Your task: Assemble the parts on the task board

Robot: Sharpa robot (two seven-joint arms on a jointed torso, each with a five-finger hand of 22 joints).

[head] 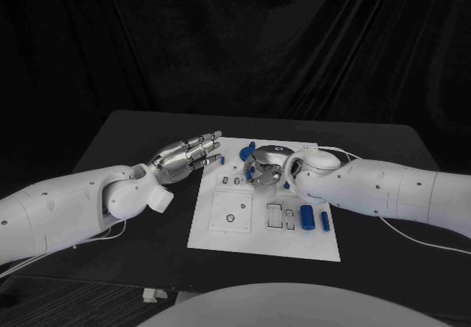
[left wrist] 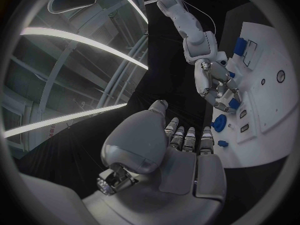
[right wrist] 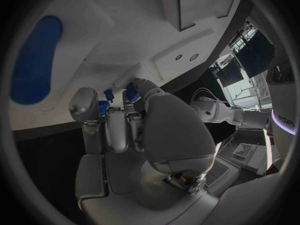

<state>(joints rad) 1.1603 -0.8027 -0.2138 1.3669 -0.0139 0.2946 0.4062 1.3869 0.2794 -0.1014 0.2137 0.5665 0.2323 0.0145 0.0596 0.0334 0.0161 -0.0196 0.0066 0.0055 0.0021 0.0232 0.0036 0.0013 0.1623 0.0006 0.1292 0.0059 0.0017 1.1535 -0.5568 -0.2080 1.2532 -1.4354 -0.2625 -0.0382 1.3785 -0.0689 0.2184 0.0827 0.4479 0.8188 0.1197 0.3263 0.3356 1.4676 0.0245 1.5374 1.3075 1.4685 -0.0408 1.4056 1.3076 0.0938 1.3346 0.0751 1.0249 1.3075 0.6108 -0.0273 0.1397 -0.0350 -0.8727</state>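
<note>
My right hand (head: 267,168) pinches a blue part (left wrist: 234,103) over the task board (head: 235,238) — cylinders (head: 307,217) beside it unplaced; left hand (head: 186,157) spread, empty.

Black table (head: 128,136) under everything; black curtain (head: 235,54) hanging behind it, toward 12 o'clock.

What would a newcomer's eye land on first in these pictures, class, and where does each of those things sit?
First, the white task board in the middle of the black table, dotted with small blue parts such as a blue cylinder near its right edge. Next, the right hand, bent over the board's far half, fingers curled at a blue piece there. The left hand hovers just off the board's left edge, holding nothing.
</note>
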